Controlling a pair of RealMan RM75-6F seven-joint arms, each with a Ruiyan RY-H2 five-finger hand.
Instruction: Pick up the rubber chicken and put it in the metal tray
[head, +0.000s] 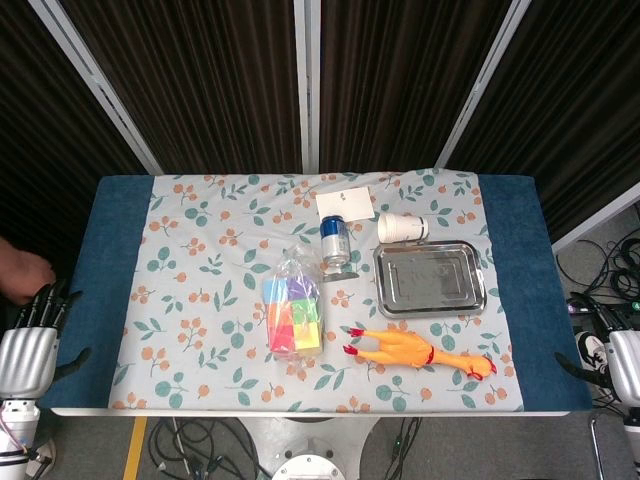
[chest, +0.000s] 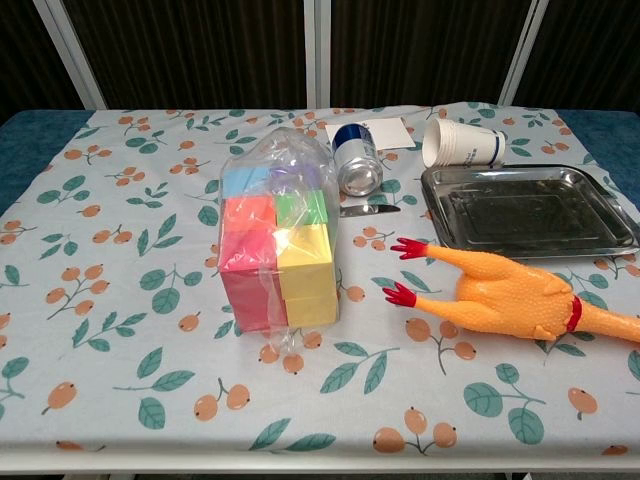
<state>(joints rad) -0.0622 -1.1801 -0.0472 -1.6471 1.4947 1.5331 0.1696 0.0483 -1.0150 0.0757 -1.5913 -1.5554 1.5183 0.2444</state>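
Note:
The yellow rubber chicken (head: 415, 350) lies on its side near the table's front edge, red feet pointing left and head to the right; the chest view shows the chicken (chest: 510, 300) just in front of the tray. Behind it the empty metal tray (head: 430, 278) sits flat, and in the chest view the tray (chest: 530, 210) is at the right. My left hand (head: 30, 345) hangs off the table's left front corner, fingers straight and holding nothing. Off the right front corner my right hand (head: 622, 362) is partly cut by the frame, also holding nothing. Both hands are far from the chicken.
A clear bag of coloured blocks (head: 293, 312) stands left of the chicken. Behind the tray lie a tipped paper cup (head: 402, 228), a blue can (head: 336, 243) and a white card (head: 343, 202). A small metal piece (chest: 370, 210) lies by the can. A person's hand (head: 20, 272) shows at the left edge.

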